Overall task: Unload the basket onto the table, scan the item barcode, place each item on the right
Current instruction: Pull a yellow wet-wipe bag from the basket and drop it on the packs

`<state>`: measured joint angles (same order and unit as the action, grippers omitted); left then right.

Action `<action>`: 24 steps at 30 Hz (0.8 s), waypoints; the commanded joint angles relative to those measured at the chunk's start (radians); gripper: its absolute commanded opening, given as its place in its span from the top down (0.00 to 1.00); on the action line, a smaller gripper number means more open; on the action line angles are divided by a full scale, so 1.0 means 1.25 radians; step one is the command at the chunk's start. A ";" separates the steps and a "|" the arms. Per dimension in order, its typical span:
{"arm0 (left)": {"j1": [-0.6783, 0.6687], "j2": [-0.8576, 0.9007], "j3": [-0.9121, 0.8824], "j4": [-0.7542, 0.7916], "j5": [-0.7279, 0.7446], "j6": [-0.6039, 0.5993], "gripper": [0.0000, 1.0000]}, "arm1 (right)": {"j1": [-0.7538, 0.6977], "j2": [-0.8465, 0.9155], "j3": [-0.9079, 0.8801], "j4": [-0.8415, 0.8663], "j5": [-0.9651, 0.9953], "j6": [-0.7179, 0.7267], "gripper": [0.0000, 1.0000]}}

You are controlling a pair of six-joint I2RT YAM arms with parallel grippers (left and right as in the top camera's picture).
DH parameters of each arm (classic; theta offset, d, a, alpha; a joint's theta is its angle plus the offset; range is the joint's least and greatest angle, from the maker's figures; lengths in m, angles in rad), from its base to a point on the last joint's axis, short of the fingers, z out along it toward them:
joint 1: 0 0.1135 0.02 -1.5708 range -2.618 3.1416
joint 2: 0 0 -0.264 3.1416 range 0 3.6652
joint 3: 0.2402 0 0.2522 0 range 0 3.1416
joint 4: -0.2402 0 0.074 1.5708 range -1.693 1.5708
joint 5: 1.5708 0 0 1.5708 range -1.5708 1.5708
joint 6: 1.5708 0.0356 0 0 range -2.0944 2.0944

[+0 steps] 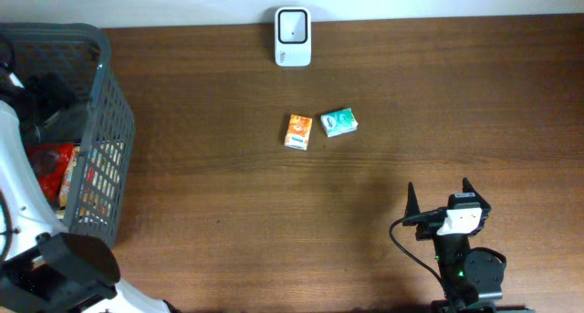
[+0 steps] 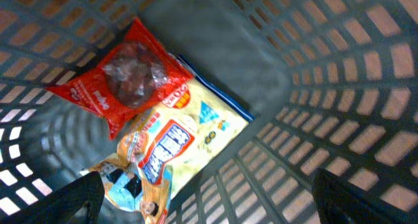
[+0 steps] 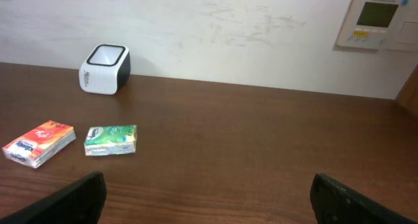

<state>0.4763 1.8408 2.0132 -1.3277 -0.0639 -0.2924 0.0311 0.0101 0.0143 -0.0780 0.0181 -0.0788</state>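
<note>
The white barcode scanner (image 1: 293,36) stands at the table's far edge, also in the right wrist view as the scanner (image 3: 104,68). In front of it lie an orange packet (image 1: 298,131) and a green packet (image 1: 338,123). My left gripper (image 2: 209,208) hangs open inside the grey basket (image 1: 111,121), above a red snack bag (image 2: 127,77) and a yellow snack bag (image 2: 173,152), touching neither. My right gripper (image 1: 439,196) is open and empty near the front right, well short of the packets.
The basket's mesh walls (image 2: 339,87) close in around my left gripper on all sides. A wall thermostat (image 3: 373,20) hangs behind the table. Bare wood (image 1: 228,213) stretches between the basket and my right arm.
</note>
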 commanded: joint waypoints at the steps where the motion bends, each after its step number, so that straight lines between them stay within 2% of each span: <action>1: 0.041 -0.005 -0.013 0.027 -0.012 -0.050 0.02 | -0.004 -0.005 -0.007 -0.003 0.001 0.004 0.02; 5: 0.070 -0.005 -0.048 0.027 -0.013 -0.050 0.02 | -0.004 -0.005 -0.007 -0.003 0.001 0.004 0.02; 9: 0.072 -0.005 -0.166 0.073 -0.017 -0.050 0.04 | -0.004 -0.005 -0.007 -0.003 0.001 0.004 0.01; 15: 0.072 -0.005 -0.213 0.062 -0.027 -0.046 0.04 | -0.004 -0.005 -0.007 -0.003 0.001 0.004 0.02; 17: 0.072 -0.005 -0.214 0.063 -0.087 -0.044 0.04 | -0.004 -0.005 -0.007 -0.003 0.001 0.004 0.02; 21: 0.072 -0.005 -0.237 0.069 -0.094 -0.044 0.03 | -0.004 -0.005 -0.007 -0.003 0.001 0.004 0.01; 24: 0.072 -0.005 -0.359 0.099 -0.093 -0.044 0.04 | -0.004 -0.005 -0.007 -0.003 0.001 0.004 0.02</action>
<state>0.5594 1.8404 1.6226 -1.2095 -0.1696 -0.3412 0.0311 0.0101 0.0143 -0.0780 0.0181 -0.0792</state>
